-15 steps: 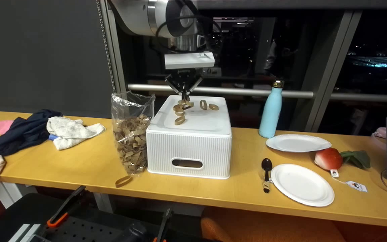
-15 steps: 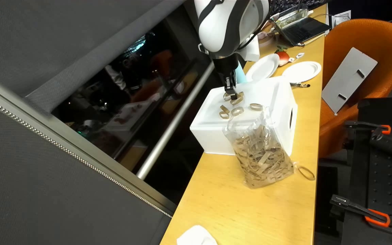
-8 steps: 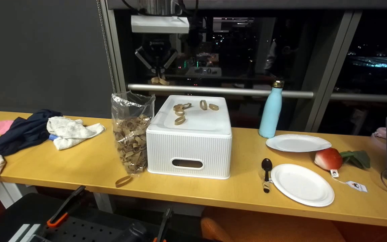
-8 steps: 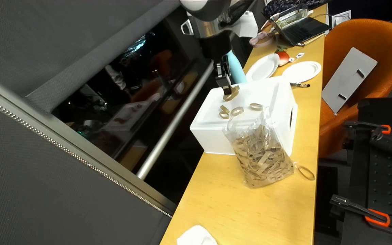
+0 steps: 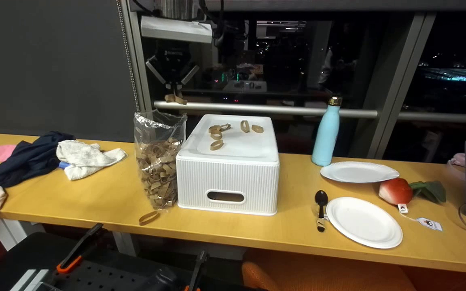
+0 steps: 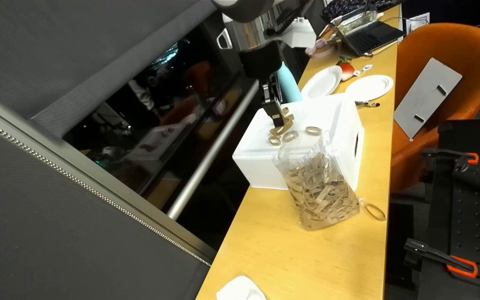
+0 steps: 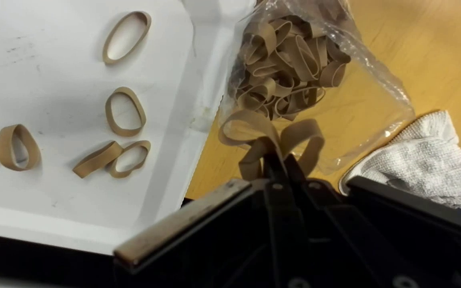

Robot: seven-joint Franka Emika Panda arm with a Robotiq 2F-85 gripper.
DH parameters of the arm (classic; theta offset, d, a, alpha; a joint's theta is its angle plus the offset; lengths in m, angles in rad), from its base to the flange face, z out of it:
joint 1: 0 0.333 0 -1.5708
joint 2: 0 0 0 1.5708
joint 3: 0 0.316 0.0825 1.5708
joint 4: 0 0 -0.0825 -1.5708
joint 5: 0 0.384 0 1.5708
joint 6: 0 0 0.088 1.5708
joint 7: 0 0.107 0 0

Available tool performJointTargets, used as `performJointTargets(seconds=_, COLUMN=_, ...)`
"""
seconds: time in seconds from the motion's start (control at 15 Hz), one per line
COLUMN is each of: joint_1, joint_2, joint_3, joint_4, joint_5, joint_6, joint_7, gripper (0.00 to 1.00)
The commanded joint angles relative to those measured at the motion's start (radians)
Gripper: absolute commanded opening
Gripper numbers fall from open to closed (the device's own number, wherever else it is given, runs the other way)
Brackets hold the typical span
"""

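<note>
Pincer (image 7: 281, 166) narrow, pinched on tan rubber bands (image 7: 265, 130); loops overlap, count unclear. Pick-up judged done, release not yet. These hang clear of the white ribbed box (image 5: 228, 173), near the mouth of the clear plastic bag (image 5: 158, 129), stocked with many bands (image 5: 159, 173). Ungrasped: six loose bands (image 7: 98, 159) on the box top, one stray band (image 5: 147, 222) on the desk (image 5: 95, 196) beside the bag.

Black gripper (image 6: 279, 121) just above frame centre, jaws clamped on tan bands (image 6: 288, 123), white box (image 6: 331, 110) right of centre, clear bag of bands (image 6: 322, 196) below, loose band (image 6: 382, 217) at lower right, orange chair (image 6: 479, 71) at upper right
</note>
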Motion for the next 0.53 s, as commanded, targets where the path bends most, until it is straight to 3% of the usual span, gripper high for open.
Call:
performJointTargets(seconds=0.0, joint_1=0.013, joint_2=0.068, joint_3=-0.002, joint_4=0.049, joint_5=0.027, joint_6=-0.022, joint_7=-0.028, gripper=0.01)
performJointTargets(seconds=0.47, joint_1=0.024, joint_2=0.098, joint_3=0.009, joint_4=0.047, joint_5=0.013, joint_6=-0.041, joint_7=-0.007, gripper=0.01)
